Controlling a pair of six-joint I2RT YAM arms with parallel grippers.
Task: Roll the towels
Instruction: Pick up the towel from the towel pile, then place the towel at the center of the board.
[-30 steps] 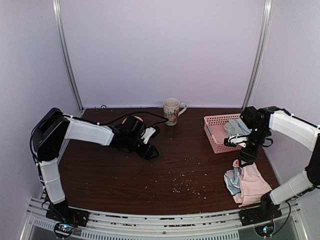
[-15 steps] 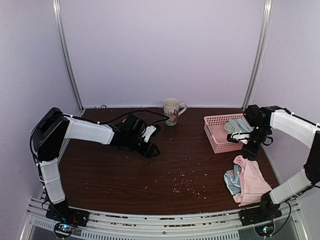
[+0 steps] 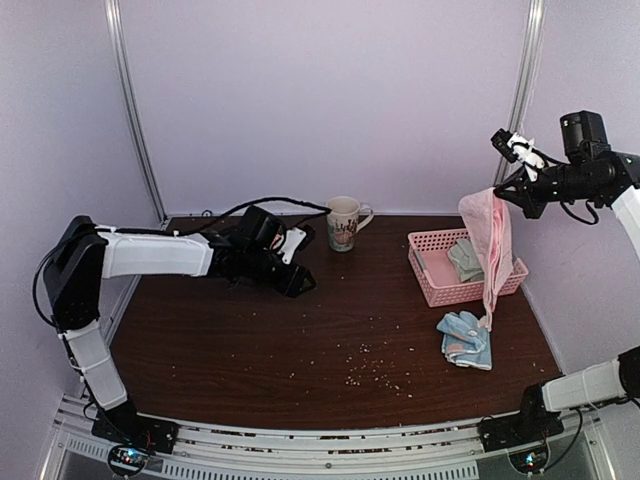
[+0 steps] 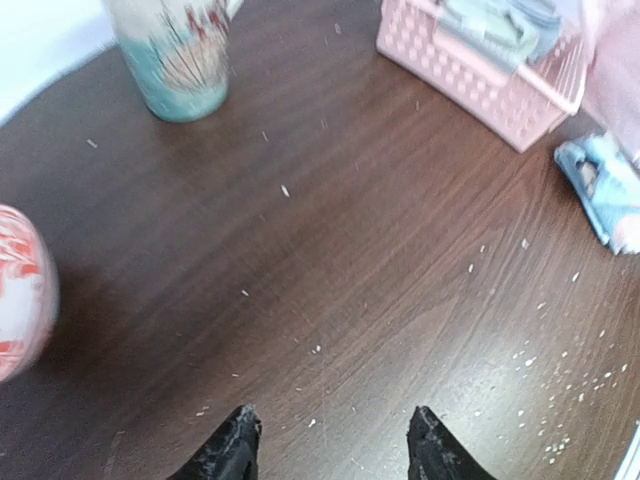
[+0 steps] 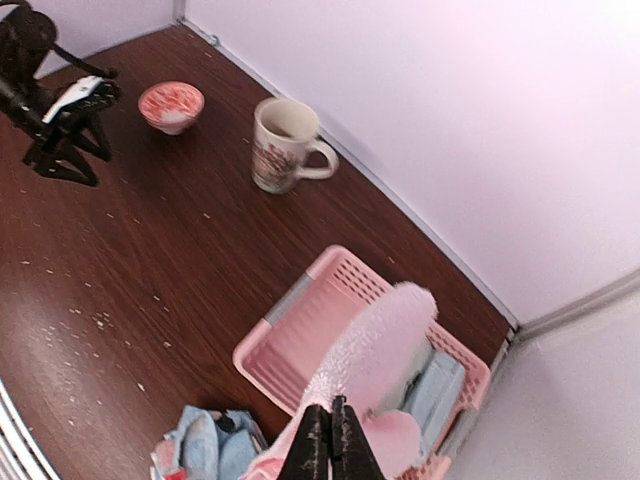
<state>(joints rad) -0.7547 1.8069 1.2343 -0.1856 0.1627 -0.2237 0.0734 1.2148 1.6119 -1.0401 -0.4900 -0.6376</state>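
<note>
Top external view: right gripper [image 3: 500, 190] high up, clenched tight on the top edge of the pink towel [image 3: 487, 245]. Soft, fuzzy cloth, hanging straight down from the gripper in a long, narrow fold. Bottom tip of it just beside the blue towel [image 3: 463, 340], a crumpled little heap with pink-white patches, lying on the tabletop [image 3: 250, 340] far below the gripper. Cannot tell whether touching. Just behind the hanging cloth, also below the gripper: pink plastic basket [image 3: 432, 272], a box shape with lattice walls full of small holes. Inside it, a sage green towel [image 3: 463, 258], bunched up.

Right wrist view: two thin black gripper tips pressed together, no gap, pink fluff pinched between them. Under them the basket again, with a pale blue towel [image 5: 437, 388] tucked in beside the pink cloth.

Left wrist view: left gripper [image 4: 333, 440] about half open, gripping nothing, only bare dark wood between its two black fingers [image 4: 232, 447]. Smooth brown tabletop with wood grain, dotted with tiny pale crumbs [image 4: 527, 361]. Ahead of the gripper and a bit left, a round mug [image 4: 172, 50], shiny, with a painted picture. Off to the gripper's left, a small red-and-white bowl [image 4: 15, 290], blurry at the picture's edge. Ahead and to the right, well apart from the gripper, the basket and the blue towel.
</note>
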